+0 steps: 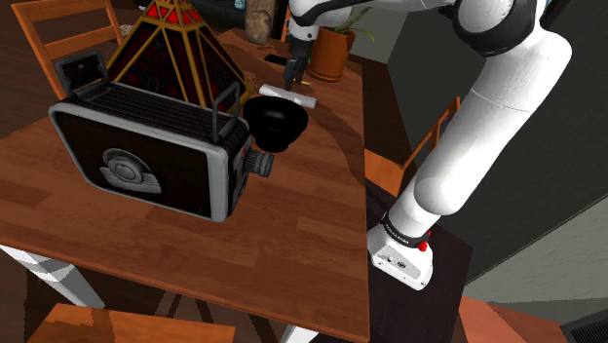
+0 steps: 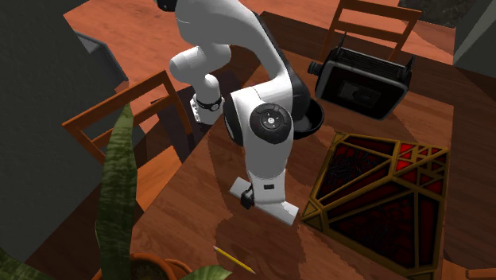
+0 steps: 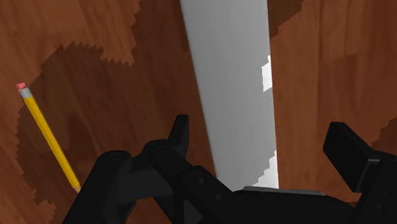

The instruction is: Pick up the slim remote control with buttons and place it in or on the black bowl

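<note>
The slim remote [image 3: 229, 83] is drawn as a plain grey-white slab lying on the wooden table [image 1: 292, 234]. In the shoulder view the remote [image 1: 287, 95] lies just beyond the black bowl [image 1: 276, 122], with a clear gap between them. My gripper [image 3: 264, 143] hangs low over the remote, open, one finger on each side of it, neither one clasping it. From the shoulder view the gripper [image 1: 294, 70] points down at the remote's middle. In the second exterior view the remote [image 2: 282, 209] pokes out under the hand, and the arm partly hides the bowl [image 2: 315, 119].
A yellow pencil [image 3: 49, 137] lies on the table close beside the gripper. A big black box-shaped camera [image 1: 146, 156] and a stained-glass pyramid [image 1: 180, 49] stand by the bowl. A potted plant [image 1: 331, 49] sits at the table's far edge. Wooden chairs [image 2: 143, 103] surround the table.
</note>
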